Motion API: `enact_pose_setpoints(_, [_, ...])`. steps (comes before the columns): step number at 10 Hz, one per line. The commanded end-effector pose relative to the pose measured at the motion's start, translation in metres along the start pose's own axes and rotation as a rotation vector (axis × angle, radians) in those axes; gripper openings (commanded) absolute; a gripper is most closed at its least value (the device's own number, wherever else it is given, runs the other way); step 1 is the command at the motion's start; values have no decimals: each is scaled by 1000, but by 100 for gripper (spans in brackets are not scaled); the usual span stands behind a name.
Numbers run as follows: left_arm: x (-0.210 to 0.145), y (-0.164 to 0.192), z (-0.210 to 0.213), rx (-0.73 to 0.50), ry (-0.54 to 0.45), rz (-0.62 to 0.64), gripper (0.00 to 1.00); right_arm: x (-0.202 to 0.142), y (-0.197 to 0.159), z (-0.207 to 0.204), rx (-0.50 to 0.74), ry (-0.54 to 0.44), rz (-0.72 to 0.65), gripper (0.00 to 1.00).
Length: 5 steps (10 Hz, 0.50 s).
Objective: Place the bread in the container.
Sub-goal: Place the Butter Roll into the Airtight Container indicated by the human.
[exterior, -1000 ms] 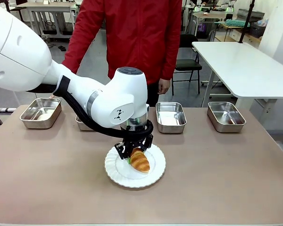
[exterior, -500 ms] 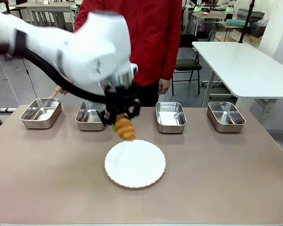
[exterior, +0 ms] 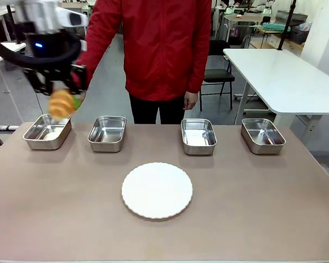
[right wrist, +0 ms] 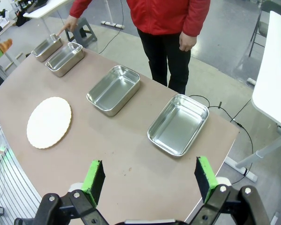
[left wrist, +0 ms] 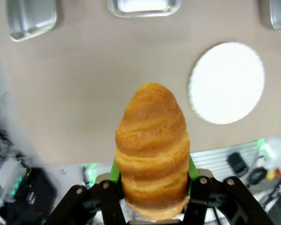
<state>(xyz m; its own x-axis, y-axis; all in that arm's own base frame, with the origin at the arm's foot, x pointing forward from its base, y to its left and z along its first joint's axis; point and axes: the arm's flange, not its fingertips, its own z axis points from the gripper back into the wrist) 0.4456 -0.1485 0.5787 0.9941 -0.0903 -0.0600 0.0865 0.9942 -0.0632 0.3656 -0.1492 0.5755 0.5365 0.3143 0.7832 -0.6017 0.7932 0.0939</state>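
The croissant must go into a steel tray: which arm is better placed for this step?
Left. The left gripper is shut on the croissant, just above the leftmost tray. The right gripper is open, holding nothing.

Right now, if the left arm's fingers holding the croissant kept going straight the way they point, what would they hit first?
Probably bare table. In the left wrist view the croissant points at the tabletop between the steel trays and the white plate, though depth is hard to judge.
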Motion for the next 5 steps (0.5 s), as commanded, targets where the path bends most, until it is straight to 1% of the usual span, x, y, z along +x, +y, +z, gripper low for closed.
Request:
enact_pose_setpoints(1, [12,35,0,77,-8,-118,55,1,-1,-1,12,-29,8,100])
enact_pose_setpoints(2, [23,52,-6,47,15,-141,55,1,-1,-1,12,-29,8,100])
enact_pose_setpoints(3, [31,45,-12,37,15,-65,55,1,-1,-1,12,-29,8,100])
enact_pose_setpoints(4, [13,52,-1,51,13,-96,55,1,-1,-1,12,-29,8,100])
enact_pose_setpoints(5, [13,52,-1,51,13,-96,55,1,-1,-1,12,-29,8,100])
